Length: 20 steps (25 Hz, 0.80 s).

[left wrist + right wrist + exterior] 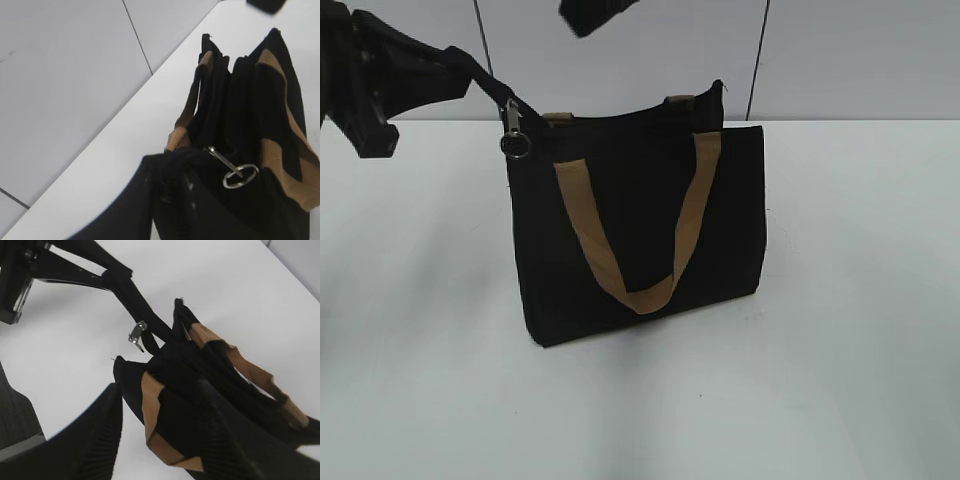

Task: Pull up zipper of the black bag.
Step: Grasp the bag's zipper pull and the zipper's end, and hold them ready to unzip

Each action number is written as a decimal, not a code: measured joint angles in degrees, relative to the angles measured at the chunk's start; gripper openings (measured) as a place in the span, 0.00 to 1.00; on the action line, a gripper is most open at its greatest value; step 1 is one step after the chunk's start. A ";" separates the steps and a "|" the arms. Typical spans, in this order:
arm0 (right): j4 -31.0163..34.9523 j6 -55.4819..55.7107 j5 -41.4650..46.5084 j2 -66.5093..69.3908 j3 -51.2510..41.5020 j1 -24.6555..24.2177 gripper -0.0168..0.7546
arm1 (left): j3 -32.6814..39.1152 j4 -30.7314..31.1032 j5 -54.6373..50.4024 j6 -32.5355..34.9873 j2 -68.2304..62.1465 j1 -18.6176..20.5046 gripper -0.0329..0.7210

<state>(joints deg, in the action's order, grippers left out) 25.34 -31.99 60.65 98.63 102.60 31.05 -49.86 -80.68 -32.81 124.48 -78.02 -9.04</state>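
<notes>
Exterior view: the black bag [640, 230] is seen upright on the white bench [840, 330]. A black strap at its top-left corner is clamped by the left fingers [480, 75], reaching in from nine o'clock. The zipper [620, 118] runs along the top edge, nine to three, with a metal ring [515, 143] hanging below the grip.

Left wrist view: black fabric is pinched, the ring [240, 176] dangling at four o'clock, the mouth gaping toward twelve.

Right wrist view: the right fingers [165, 440] are spread, released, poised over the far end, the zipper stretching toward eleven o'clock. The pull tab can be made out.
</notes>
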 joint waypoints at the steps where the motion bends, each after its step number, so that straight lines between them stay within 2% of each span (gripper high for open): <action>1: 0.00 -1.33 -0.28 1.32 0.41 1.00 0.50 | 0.00 -0.06 0.00 -0.40 0.20 0.00 0.15; 5: -0.26 -3.30 -1.58 5.39 0.83 3.56 0.50 | 0.00 -0.54 0.00 -3.46 1.48 0.00 0.15; 14: -1.60 -11.53 -3.86 10.87 0.83 4.56 0.50 | 0.00 -1.93 0.00 -6.34 2.95 0.00 0.15; 20: -1.48 -12.86 -6.40 12.13 0.83 6.48 0.50 | 0.00 -2.41 0.00 -6.97 2.95 0.00 0.15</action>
<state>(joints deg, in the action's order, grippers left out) 23.86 -44.84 54.26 110.76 103.44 37.53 -49.86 -83.09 -32.81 117.51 -75.08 -9.04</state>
